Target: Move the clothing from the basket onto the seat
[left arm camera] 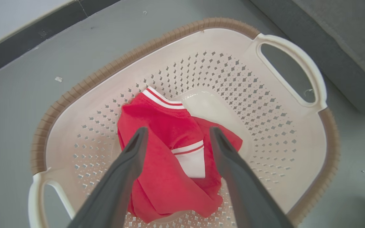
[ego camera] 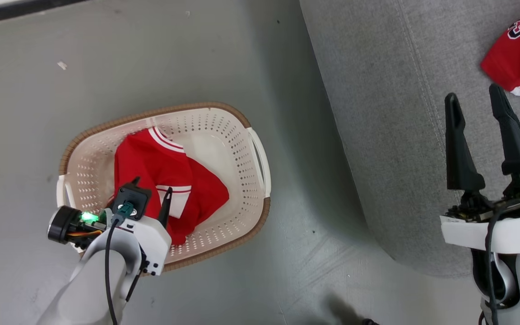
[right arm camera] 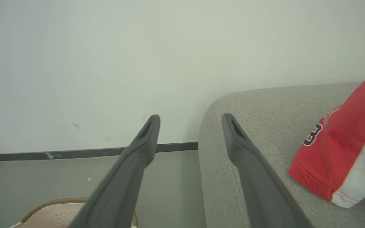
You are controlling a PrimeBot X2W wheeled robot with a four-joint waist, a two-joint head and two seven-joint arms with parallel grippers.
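While the left gripper hangs over the basket, its two dark fingers are spread apart and hold nothing. Right under them, inside the basket, lies the crumpled red clothing with white stripes (the tips look close to it, but I cannot tell if they touch). The basket sits on the grey floor. To the right of the basket is the big grey seat. The right gripper is over the seat, well away from the basket, spread apart too and holding nothing. Just past its tips a second red piece, with a black and white number, lies on the seat.
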